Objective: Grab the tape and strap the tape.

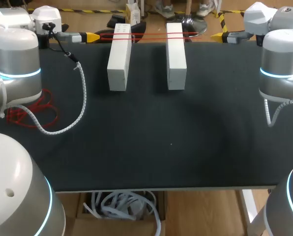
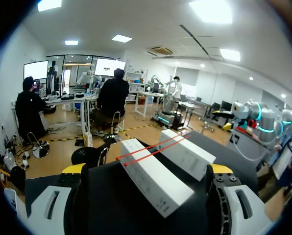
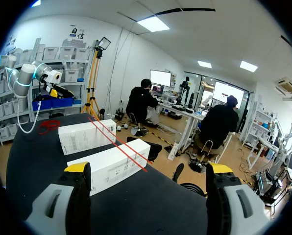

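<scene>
1. Black table [image 1: 161, 147] with two long white boxes standing side by side at its far edge: left white box [image 1: 119, 59] taken as the reference, right white box [image 1: 176, 56] near it, a gap between them.
2. Red tape [image 1: 149, 34]: two thin strands pulled taut across the top of the left white box at its far end, bridging the gap and running on over the right white box.
3. Left gripper [image 1: 91, 37]: just beside the far end of the left white box, on the side away from the other box, pointing at it. Fingers spread wide, gripping nothing; in the left wrist view, the left white box [image 2: 156, 181] ahead, untouched by either yellow tip.
4. Right gripper [image 1: 219, 36]: past the right white box from the left white box, pointing back toward it. Fingers likewise wide apart, nothing held.
5. Red tangle [image 1: 31, 113]: loose on the table, well apart from the left white box, nearer the robot, beside the left arm.
6. White coiled cable [image 1: 80, 93]: curving over the table between the red tangle and the left white box.
</scene>
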Tool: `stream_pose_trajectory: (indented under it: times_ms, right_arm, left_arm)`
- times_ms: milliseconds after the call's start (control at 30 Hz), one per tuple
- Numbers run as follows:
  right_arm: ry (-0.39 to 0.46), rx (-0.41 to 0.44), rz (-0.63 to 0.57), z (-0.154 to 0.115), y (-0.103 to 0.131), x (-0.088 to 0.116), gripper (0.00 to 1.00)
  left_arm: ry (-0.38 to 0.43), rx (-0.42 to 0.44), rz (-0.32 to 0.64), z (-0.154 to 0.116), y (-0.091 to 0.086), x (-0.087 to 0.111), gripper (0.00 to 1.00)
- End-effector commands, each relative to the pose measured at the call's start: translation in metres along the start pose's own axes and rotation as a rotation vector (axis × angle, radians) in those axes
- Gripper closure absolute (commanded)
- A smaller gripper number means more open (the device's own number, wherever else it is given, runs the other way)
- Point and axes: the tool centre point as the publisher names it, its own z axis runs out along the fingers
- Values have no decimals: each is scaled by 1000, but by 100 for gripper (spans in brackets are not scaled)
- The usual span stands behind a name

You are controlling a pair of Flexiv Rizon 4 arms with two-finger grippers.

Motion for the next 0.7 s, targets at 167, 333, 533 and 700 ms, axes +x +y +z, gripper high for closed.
stream_pose_trajectory:
  times_ms: [167, 333, 533, 700]
  right_arm:
    - [1, 0, 0, 0, 0, 0, 0]
    - [1, 0, 0, 0, 0, 0, 0]
    - [1, 0, 0, 0, 0, 0, 0]
    - [1, 0, 0, 0, 0, 0, 0]
  left_arm:
    - [-2, 6, 1, 1, 1, 0, 0]
    - [-2, 6, 1, 1, 1, 0, 0]
    - [104, -3, 72, 2, 0, -1, 0]
    - [243, -2, 183, 0, -3, -4, 0]
